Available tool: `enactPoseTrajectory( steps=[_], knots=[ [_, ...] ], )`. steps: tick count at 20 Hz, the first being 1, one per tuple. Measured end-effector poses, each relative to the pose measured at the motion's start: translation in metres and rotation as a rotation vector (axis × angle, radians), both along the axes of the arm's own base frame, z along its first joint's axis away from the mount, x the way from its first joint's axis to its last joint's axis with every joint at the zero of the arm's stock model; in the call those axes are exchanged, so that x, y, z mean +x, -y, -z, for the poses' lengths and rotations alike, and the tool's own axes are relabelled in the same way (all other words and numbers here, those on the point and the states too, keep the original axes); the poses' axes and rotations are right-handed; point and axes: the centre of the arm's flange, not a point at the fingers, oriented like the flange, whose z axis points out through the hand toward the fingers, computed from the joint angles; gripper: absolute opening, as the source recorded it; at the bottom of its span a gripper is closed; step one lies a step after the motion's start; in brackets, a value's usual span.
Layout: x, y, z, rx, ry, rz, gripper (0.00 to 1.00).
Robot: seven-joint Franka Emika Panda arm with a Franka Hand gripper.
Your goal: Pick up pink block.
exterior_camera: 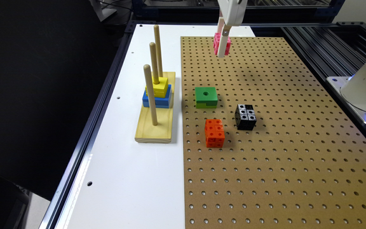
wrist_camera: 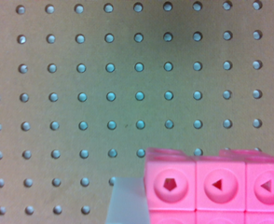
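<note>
Pink block (exterior_camera: 217,43) – holed cubelets – seemingly airborne above pegboard (exterior_camera: 265,143).

Bright overhead light, soft shadows; wrist view blurry, perhaps greenish tint.

My claw (exterior_camera: 222,47) is glossy white plastic, narrowing to pale slim fingers (exterior_camera: 223,44), one with a small dark screw near its upper end.

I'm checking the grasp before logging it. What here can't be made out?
- Pink block: in the exterior view the claw covers its middle.
- Pink block's lower part: cut off by the wrist view's edge.
- Claw's second finger: not separable in the exterior view.
- Gap between block and pegboard: unclear.
</note>
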Motion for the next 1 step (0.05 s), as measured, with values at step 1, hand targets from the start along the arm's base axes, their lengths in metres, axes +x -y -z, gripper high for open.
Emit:
enactPoseTrajectory(
  steps=[1],
  knots=[
    [-0.002, -0.0005, -0.0105, -0.001, -0.001, 0.0, 0.0]
  ],
)
